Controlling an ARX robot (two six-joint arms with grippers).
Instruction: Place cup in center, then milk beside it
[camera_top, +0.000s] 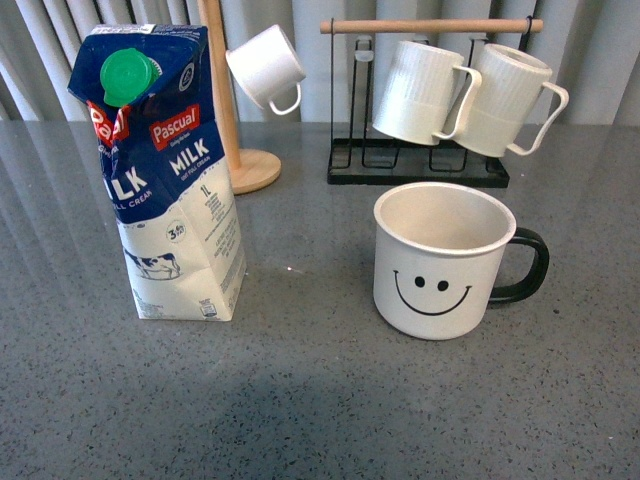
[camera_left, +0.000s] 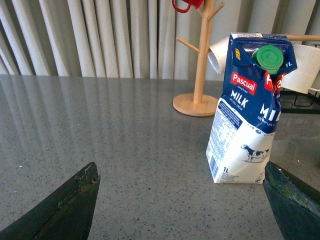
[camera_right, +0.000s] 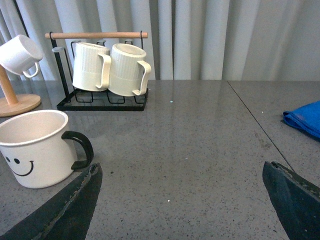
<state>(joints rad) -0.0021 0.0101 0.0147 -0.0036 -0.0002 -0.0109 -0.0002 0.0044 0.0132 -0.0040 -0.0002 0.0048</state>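
Note:
The cup (camera_top: 440, 262), off-white with a black smiley face and black handle, stands upright on the grey table right of the middle in the front view. It also shows in the right wrist view (camera_right: 35, 148). The milk (camera_top: 165, 175), a blue and white Pascual carton with a green cap, stands upright to the cup's left. It also shows in the left wrist view (camera_left: 250, 107). Neither arm shows in the front view. My left gripper (camera_left: 182, 192) is open and empty, near the carton. My right gripper (camera_right: 182, 192) is open and empty, beside the cup.
A black rack (camera_top: 420, 165) with a wooden bar holds two ribbed white mugs (camera_top: 465, 95) at the back. A wooden mug tree (camera_top: 235, 110) carries a small plain white cup (camera_top: 265, 65). A blue cloth (camera_right: 305, 119) lies at the right edge in the right wrist view.

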